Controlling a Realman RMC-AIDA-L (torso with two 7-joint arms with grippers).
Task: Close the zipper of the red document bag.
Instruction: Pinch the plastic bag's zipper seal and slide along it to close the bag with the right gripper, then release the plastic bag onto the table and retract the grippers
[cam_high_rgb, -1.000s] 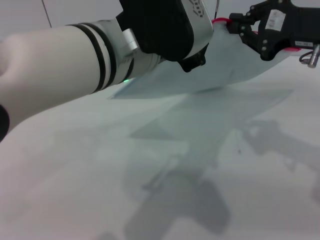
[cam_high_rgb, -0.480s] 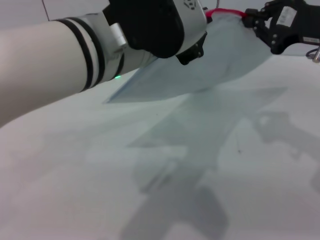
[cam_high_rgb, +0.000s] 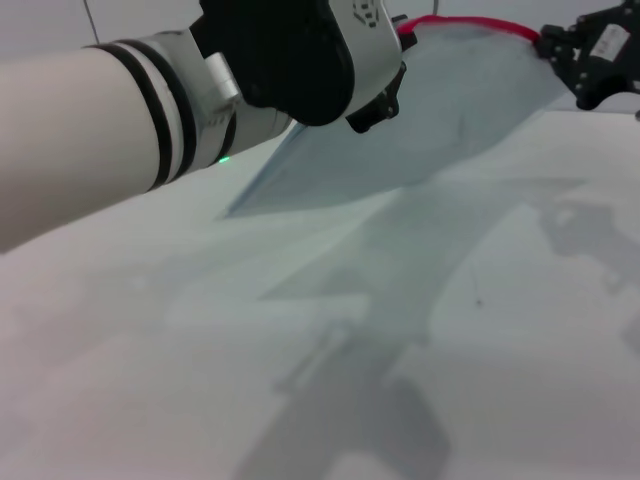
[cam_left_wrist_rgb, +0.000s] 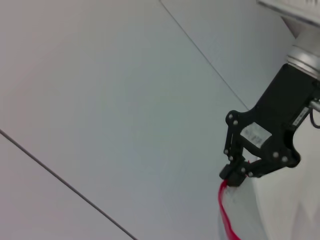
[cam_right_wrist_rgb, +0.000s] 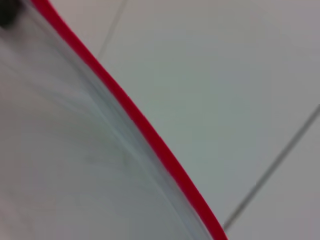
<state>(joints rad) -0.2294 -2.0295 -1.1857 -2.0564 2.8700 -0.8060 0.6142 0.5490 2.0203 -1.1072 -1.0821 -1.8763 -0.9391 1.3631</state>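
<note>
The red document bag (cam_high_rgb: 440, 110), a translucent pale pouch, hangs lifted off the white table between my two grippers. Its zipper (cam_high_rgb: 470, 22) runs as a thin red strip along the top edge. My left gripper (cam_high_rgb: 392, 45) holds the bag's left top corner, mostly hidden behind the black wrist. At the far right my right gripper (cam_high_rgb: 560, 50) is shut on the zipper's end. The left wrist view shows that black right gripper (cam_left_wrist_rgb: 232, 176) pinching the red zipper (cam_left_wrist_rgb: 223, 210). In the right wrist view the zipper (cam_right_wrist_rgb: 135, 117) crosses diagonally over the bag (cam_right_wrist_rgb: 60, 165).
The white table (cam_high_rgb: 150, 380) carries the bag's and the arms' shadows. My left forearm (cam_high_rgb: 100, 130) fills the upper left of the head view. A pale wall with thin seams (cam_left_wrist_rgb: 60, 180) stands behind.
My right gripper has slid to the right along the zipper, so more red strip shows between the grippers. The left arm has shifted slightly up and left with the bag.
</note>
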